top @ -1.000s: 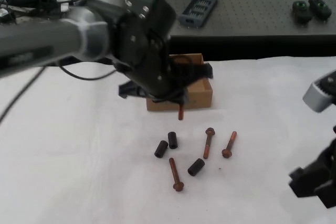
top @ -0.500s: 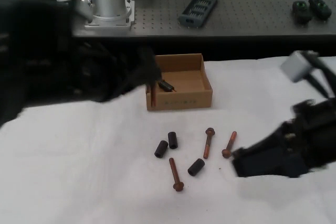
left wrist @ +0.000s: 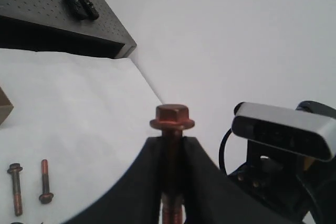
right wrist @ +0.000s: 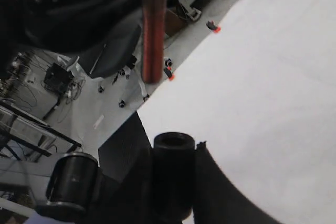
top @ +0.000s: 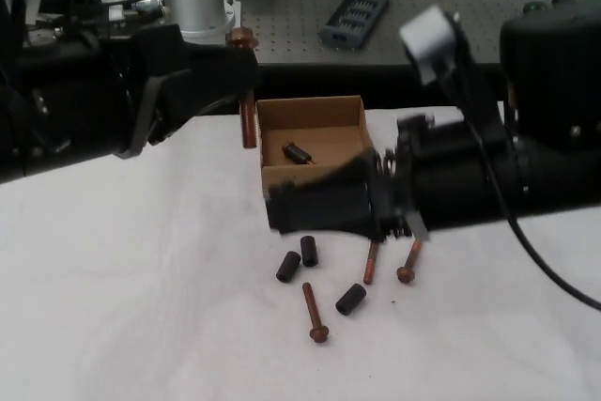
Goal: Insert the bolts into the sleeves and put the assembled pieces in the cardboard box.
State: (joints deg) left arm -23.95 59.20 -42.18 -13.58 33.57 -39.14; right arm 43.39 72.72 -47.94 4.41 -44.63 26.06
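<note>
Working over the cloth-covered worktop. Right hand, in front of the cardboard box and covering its near wall, pinches a black sleeve, bore facing out. Left hand, just off the box's left side, pinches a copper-coloured bolt below its flanged head, shank hanging free. One assembled piece lies inside the box. Nearer than the box: three loose bolts, three loose sleeves. Risk, my judgement: shank tip meets sleeve rim off-axis; cause, two arms aligning in mid-air with small clearance. Result could be a jam, the sleeve twisting in its grip, or a part dropped.
</note>
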